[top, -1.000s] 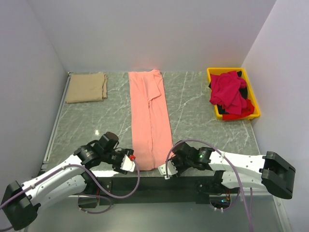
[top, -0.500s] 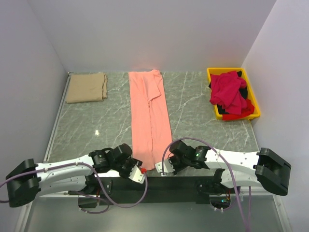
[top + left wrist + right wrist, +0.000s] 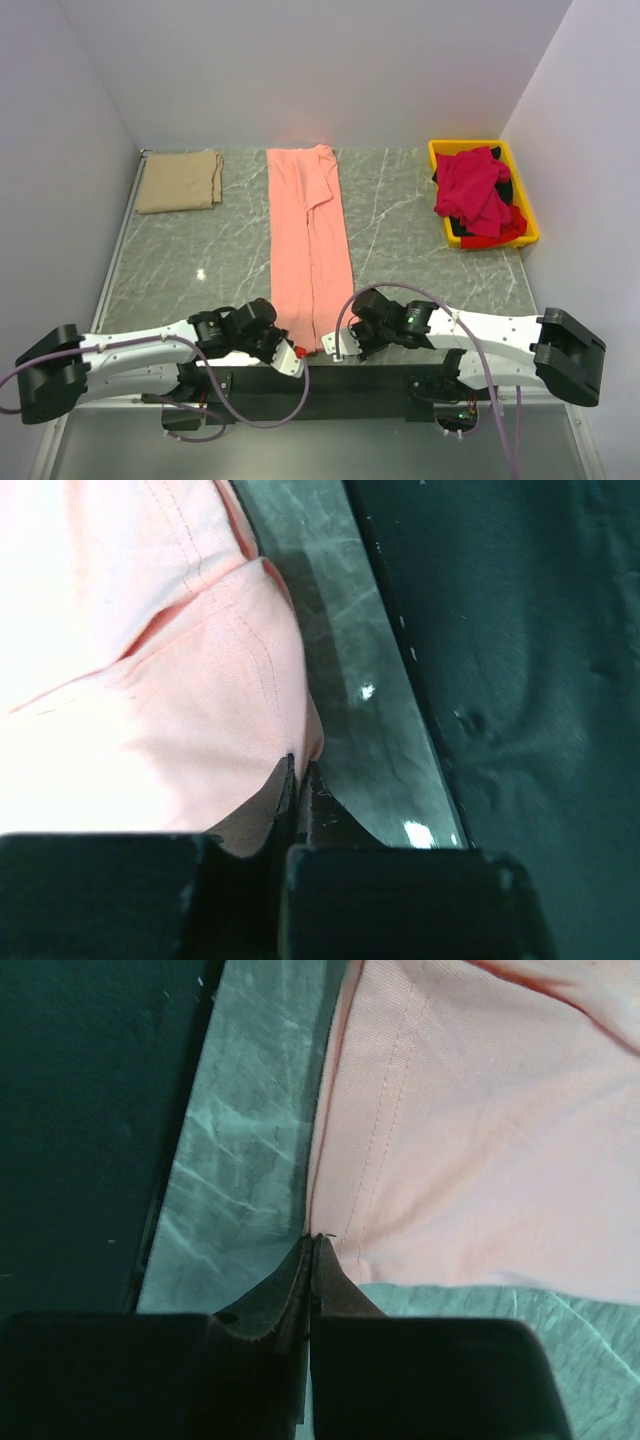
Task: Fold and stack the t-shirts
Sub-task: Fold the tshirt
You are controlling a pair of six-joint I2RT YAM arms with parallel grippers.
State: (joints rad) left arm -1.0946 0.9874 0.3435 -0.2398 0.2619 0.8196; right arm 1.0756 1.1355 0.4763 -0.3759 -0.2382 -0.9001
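Note:
A salmon-pink t-shirt (image 3: 310,240), folded lengthwise into a long narrow strip, runs from the back of the table to its near edge. At the strip's near left corner, my left gripper (image 3: 297,352) is shut on the cloth; in the left wrist view the pink shirt (image 3: 150,680) runs into the closed left gripper (image 3: 300,763). My right gripper (image 3: 330,348) is shut on the near right corner. The right wrist view shows the pink shirt's hem (image 3: 480,1140) pinched at the right gripper (image 3: 312,1238). A folded tan t-shirt (image 3: 180,181) lies at the back left.
A yellow bin (image 3: 530,215) at the back right holds crumpled crimson t-shirts (image 3: 470,190). Grey marble table (image 3: 420,260) lies bare on both sides of the pink strip. White walls close in the left, back and right. A dark ledge (image 3: 520,680) borders the table's near edge.
The left arm swung down to the shirt's near left corner and its jaws shut on the cloth. The right gripper shut on the near right corner and has stayed there.

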